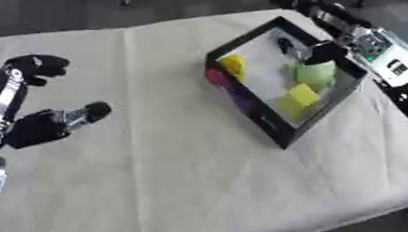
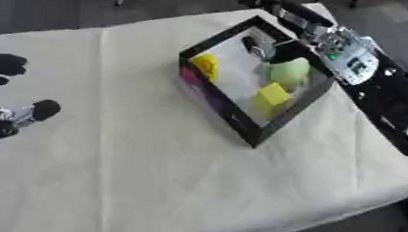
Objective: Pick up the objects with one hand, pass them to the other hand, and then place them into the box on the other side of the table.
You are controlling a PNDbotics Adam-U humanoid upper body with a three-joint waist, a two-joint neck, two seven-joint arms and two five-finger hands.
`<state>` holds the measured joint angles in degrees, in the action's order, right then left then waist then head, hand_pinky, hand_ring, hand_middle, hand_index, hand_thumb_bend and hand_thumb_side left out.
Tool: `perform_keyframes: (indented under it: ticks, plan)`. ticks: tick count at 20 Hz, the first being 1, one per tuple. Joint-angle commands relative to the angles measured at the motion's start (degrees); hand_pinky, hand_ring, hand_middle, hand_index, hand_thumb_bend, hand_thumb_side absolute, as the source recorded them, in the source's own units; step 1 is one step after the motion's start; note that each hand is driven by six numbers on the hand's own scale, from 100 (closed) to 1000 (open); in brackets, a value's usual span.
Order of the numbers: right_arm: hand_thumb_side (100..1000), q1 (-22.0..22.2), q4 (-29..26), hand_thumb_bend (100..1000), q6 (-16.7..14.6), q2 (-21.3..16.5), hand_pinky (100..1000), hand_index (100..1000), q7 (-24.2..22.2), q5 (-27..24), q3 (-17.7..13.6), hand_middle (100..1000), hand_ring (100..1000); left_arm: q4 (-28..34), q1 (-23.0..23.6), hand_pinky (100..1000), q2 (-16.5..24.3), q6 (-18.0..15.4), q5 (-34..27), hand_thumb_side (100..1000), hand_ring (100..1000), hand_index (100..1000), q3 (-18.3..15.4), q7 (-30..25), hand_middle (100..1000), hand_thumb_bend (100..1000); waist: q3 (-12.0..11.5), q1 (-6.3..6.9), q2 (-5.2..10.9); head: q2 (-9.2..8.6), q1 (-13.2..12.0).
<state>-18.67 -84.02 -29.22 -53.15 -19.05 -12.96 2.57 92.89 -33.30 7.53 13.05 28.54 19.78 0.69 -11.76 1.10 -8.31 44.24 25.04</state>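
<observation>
Black left robot hand open, whole only in left-eye view.

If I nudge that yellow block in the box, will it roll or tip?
The yellow block looks flat-faced and blocky, so it would probably slide rather than roll. It sits close to the box wall and a pale green object, so it may jam. It looks light, possibly foam, though I can't confirm.
</observation>
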Motion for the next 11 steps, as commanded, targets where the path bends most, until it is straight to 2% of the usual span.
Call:
perform_keyframes:
  ticks: [1,2,3,4,6,8,11]
  plan:
    - [493,1.69,-9.76,100,10.03,-0.01,1000,1000,-8.24,-15.81,-3.93,1000,1000,2.69,0.24,737,3.98,0.46,-4.19,613,764,752,-4.42,7.63,665,714,0.05,0.12,0.13,-0.12,-2.5]
    - [504,2.84,-13.1,100,13.14,0.59,1000,1000,-10.41,-20.31,-5.53,1000,1000,3.12,0.88,740,5.54,0.45,-5.93,604,774,757,-6.15,10.38,689,650,0.1,0.09,0.17,-0.12,-3.54]
    - [506,3.99,-16.03,100,15.89,1.12,1000,1000,-12.03,-23.95,-7.05,1000,1000,3.49,1.53,741,7.0,0.21,-7.69,605,775,758,-7.75,12.83,692,634,0.16,0.06,0.2,-0.12,-4.44]
    - [521,5.14,-18.43,100,18.36,1.77,1000,1000,-13.28,-26.79,-8.35,1000,1000,3.79,2.25,749,8.45,-0.26,-9.2,639,785,771,-9.45,15.09,714,552,0.12,0.03,0.24,-0.12,-5.34]
    - [529,7.29,-22.41,100,22.59,3.44,1000,1000,-15.29,-31.31,-10.51,1000,1000,4.03,4.06,751,11.22,-1.52,-11.73,663,794,788,-13.06,19.23,732,542,0.08,-0.08,0.32,-0.12,-6.91]
    - [529,9.22,-25.26,100,25.18,5.37,1000,1000,-16.8,-34.89,-12.09,1000,1000,3.93,6.01,750,13.04,-2.32,-13.7,647,799,793,-16.9,22.68,741,541,-0.08,-0.27,0.34,-0.12,-8.24]
    - [534,11.16,-27.67,100,26.79,7.58,1000,1000,-17.42,-37.36,-13.8,1000,1000,3.96,8.11,747,14.06,-3.24,-16.2,613,802,790,-21.21,26.96,745,565,-0.33,-0.52,0.35,-0.12,-9.61]
